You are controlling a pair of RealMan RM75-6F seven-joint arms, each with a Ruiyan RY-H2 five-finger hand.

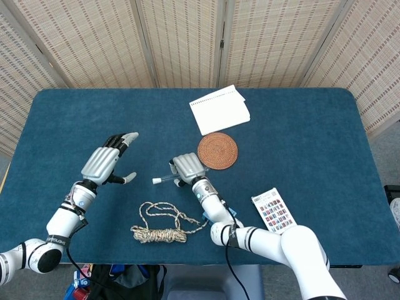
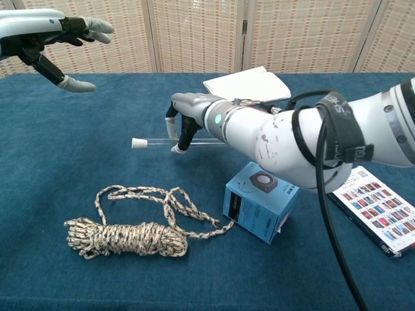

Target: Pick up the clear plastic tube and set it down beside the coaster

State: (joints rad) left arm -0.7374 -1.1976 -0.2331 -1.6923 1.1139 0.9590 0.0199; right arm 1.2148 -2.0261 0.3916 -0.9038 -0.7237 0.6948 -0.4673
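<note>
Chest view: right hand (image 2: 185,120) grips the clear plastic tube (image 2: 159,140) level, low near the coaster (image 1: 217,150) for setting down; left hand (image 2: 48,32) hovers spread, idle

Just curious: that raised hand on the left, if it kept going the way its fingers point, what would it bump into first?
Probably nothing on the table: the left hand points toward the back, over bare blue cloth. The screen would likely come first, though depth is unclear.

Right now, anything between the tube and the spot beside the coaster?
Nothing visible. The right hand holds the clear plastic tube just left of the coaster; bare table lies between. The rope and blue box sit nearer the robot.
</note>
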